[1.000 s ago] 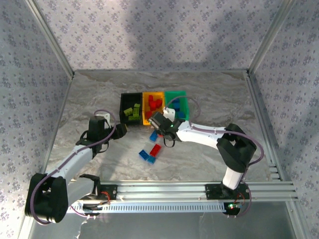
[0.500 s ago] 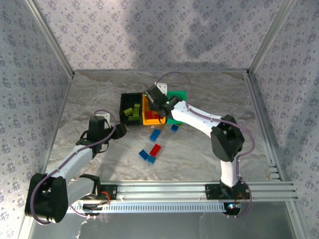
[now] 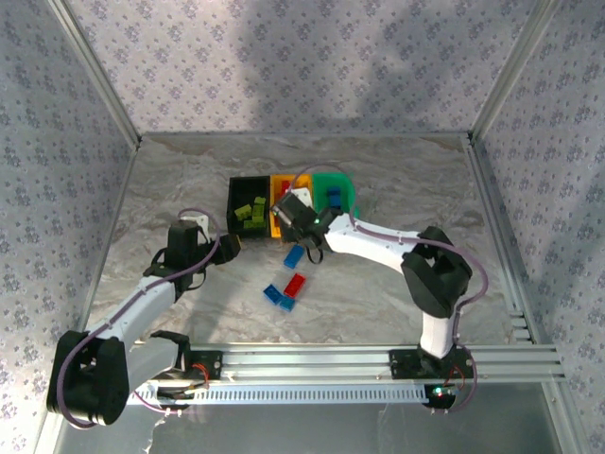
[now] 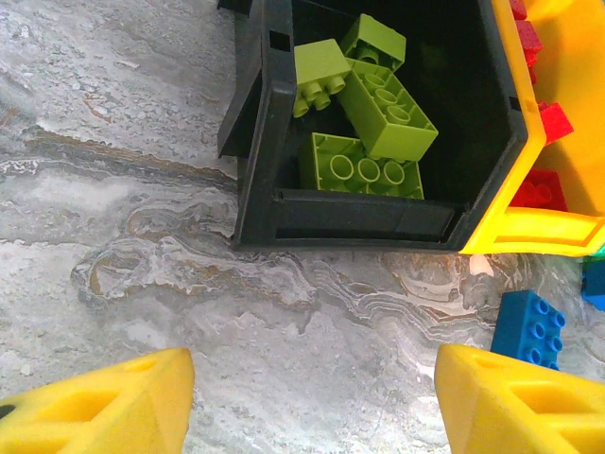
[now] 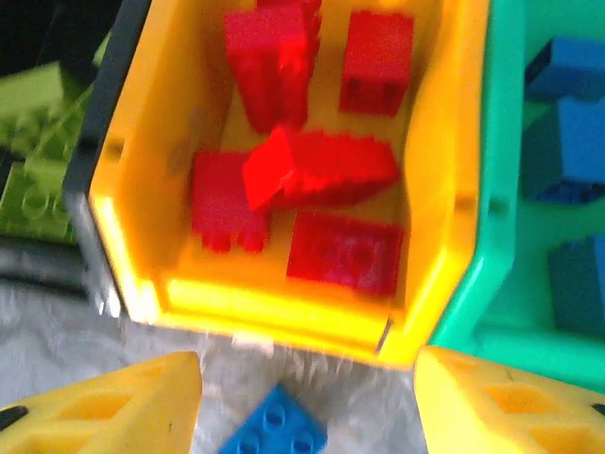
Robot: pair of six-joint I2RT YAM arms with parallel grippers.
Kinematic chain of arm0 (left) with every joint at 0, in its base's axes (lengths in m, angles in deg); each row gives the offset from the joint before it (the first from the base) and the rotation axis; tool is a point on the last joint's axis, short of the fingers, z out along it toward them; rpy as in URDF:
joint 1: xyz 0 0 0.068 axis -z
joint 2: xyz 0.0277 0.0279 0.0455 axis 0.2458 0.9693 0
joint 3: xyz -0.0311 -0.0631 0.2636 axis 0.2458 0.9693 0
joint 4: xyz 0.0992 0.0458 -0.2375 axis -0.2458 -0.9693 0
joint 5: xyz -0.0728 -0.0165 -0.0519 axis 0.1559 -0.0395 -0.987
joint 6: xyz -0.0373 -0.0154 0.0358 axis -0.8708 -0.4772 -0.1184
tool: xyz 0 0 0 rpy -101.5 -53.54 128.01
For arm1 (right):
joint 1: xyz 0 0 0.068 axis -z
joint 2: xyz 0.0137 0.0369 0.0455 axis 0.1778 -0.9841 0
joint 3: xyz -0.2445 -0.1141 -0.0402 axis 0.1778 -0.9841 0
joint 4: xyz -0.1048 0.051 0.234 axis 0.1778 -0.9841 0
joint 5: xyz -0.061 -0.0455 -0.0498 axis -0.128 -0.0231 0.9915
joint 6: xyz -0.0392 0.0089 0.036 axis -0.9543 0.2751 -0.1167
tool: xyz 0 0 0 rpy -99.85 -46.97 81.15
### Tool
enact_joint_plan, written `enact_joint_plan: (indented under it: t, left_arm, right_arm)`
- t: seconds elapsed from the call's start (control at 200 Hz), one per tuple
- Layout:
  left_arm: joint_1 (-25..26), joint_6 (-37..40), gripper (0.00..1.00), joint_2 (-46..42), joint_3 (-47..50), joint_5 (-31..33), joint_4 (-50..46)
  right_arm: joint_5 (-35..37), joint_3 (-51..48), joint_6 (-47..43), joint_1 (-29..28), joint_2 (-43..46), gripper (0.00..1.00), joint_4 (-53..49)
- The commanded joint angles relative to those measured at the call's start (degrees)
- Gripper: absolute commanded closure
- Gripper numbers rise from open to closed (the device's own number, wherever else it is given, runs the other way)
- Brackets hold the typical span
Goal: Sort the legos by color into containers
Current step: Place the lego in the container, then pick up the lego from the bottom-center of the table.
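Table: a marble-patterned tabletop (image 3: 397, 180) carries three bins in a row, with loose bricks at 6 o'clock of them.
Black bin (image 3: 233, 200): the 9 o'clock end of the row, holding lime green bricks (image 4: 378, 113).
Yellow bin (image 5: 284, 317): the middle of the row, holding red bricks (image 5: 321, 170).
Green bin (image 3: 348, 189): the 3 o'clock end, holding blue bricks.
Right gripper (image 5: 304, 392): jaws wide apart and gripping nothing, hanging over the yellow bin's near wall.
Left gripper (image 4: 312, 397): jaws also wide apart and empty, on the 7 o'clock side of the black bin's near corner.
Nearest loose piece: a blue brick (image 3: 294, 255) lies on the table just at 6 o'clock of the yellow bin.
Long axis: in the top view it runs roughly from 1 to 7 o'clock.
Brick to jaws: in the right wrist view it sits between the two fingers, low at 6 o'clock, so I judge the right arm nearer; in the left wrist view the same brick lies off at 3 o'clock.
Other loose pieces: a red brick (image 3: 296, 283) and two more blue ones (image 3: 272, 294) lie further toward 6 o'clock.
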Motion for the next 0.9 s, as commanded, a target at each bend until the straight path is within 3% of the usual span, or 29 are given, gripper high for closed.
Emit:
enact_joint_plan:
  t: [0.0,0.265,0.72,0.9]
  left_arm:
    - [-0.34,-0.36,0.32,-0.69,-0.19,-0.66,1.42]
    - [-0.34,-0.64,0.32,-0.46,-0.01,-0.71,1.97]
    - [-0.30,-0.81,0.32,0.23,0.08,-1.04,2.49]
    - [-0.32,-0.88,0.32,0.86,-0.19,-1.58,2.57]
  right_arm:
    - [-4.84,-4.85,4.87,-1.78,4.94,0.37,-0.34]
    - [-8.95,-15.24,12.14,-7.62,7.51,0.37,2.84]
    - [-4.01,-13.15,20.68,-11.20,4.03,0.37,-4.02]
    - [-7.15,-15.57,25.05,-10.70,4.27,0.33,0.18]
